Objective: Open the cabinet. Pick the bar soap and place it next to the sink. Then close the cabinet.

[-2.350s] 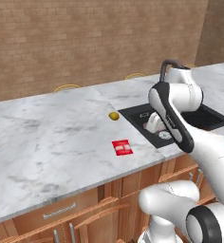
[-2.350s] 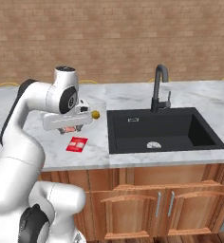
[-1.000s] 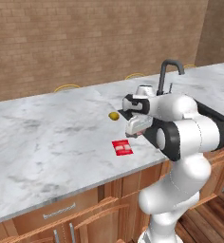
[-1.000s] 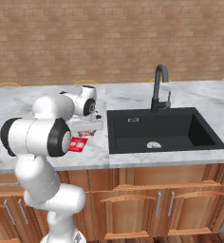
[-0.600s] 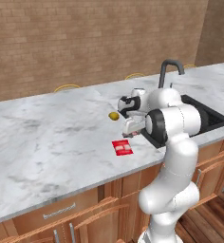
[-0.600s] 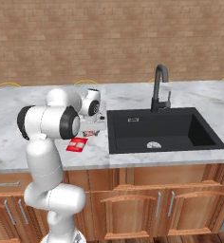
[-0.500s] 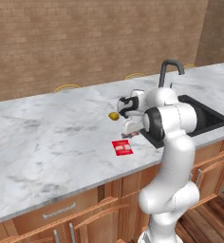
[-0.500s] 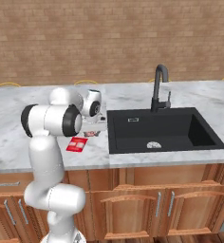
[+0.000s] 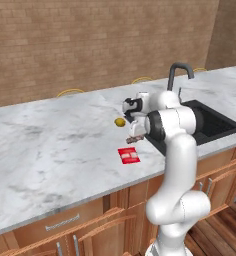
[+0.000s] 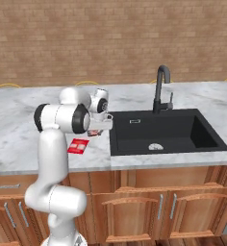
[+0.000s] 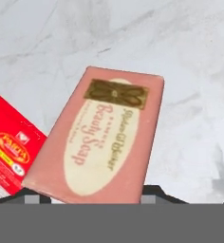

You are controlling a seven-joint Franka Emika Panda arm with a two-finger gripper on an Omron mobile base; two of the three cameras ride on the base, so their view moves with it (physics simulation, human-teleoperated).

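Pink bar soap (image 11: 102,140) (label up) gripped in the hand (image 9: 135,138), over marble counter (image 9: 50,150), red packet (image 9: 128,155) nearby

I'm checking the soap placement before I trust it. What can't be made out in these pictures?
- Hand view: the bar soap's underside is hidden.
- Left base view: too small to tell whether the soap under the gripper touches the counter.
- Right base view: the arm hides part of the soap.
- Hand view: the red packet is cut off by the left edge; its print is unreadable.
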